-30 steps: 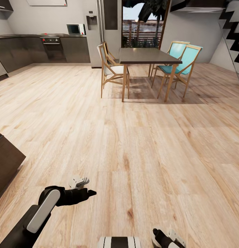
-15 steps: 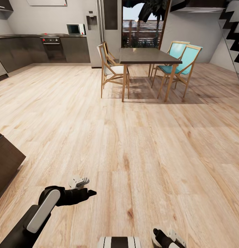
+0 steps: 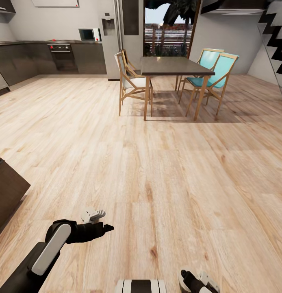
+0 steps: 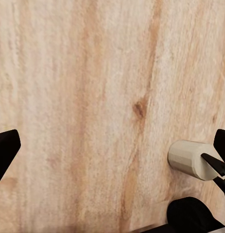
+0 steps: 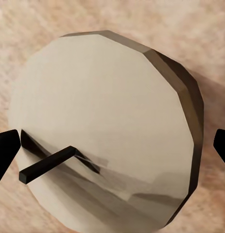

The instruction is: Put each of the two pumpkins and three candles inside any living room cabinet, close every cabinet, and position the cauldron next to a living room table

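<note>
Directly over the candle point(image 5: 107, 126), the right end effector point(image 5: 112, 148) is being held open, seemingly awaiting closure for pickup.

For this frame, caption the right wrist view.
Right gripper open above a cream candle with dark wick, standing on wood floor.
</note>
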Controlling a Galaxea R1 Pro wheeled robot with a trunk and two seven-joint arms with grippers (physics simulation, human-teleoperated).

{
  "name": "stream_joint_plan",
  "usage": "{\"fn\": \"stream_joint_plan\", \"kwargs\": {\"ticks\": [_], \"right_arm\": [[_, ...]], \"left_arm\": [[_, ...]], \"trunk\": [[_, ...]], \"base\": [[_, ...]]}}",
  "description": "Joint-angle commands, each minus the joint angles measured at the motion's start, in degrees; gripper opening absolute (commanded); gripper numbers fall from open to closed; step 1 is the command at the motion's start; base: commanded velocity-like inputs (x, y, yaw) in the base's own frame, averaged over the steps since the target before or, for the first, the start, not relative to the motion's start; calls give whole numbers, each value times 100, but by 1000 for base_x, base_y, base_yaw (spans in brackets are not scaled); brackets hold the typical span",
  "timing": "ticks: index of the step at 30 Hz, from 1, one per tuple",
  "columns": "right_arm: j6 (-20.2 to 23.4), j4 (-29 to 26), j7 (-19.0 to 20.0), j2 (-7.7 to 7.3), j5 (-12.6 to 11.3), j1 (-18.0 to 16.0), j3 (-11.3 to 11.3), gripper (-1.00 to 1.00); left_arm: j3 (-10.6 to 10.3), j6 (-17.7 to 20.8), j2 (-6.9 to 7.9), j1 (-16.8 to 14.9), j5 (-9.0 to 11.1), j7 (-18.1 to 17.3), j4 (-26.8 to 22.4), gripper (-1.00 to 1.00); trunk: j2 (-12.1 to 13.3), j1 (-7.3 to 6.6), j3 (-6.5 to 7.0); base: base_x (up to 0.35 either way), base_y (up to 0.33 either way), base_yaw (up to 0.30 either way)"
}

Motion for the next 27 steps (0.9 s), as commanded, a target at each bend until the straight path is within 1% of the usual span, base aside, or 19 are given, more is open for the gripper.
{"fn": "stream_joint_plan", "kwargs": {"ticks": [1,27], "right_arm": [[-22,306,-9,-2,-81,0,31,100],[-22,306,-5,-4,-81,0,31,100]], "left_arm": [[-9,5,5,-3,60,60,-6,100],[-18,5,-3,-3,60,60,-6,100]], "trunk": [[-1,0,-4],[-1,0,-4]], "base": [[0,0,0],[0,0,0]]}}
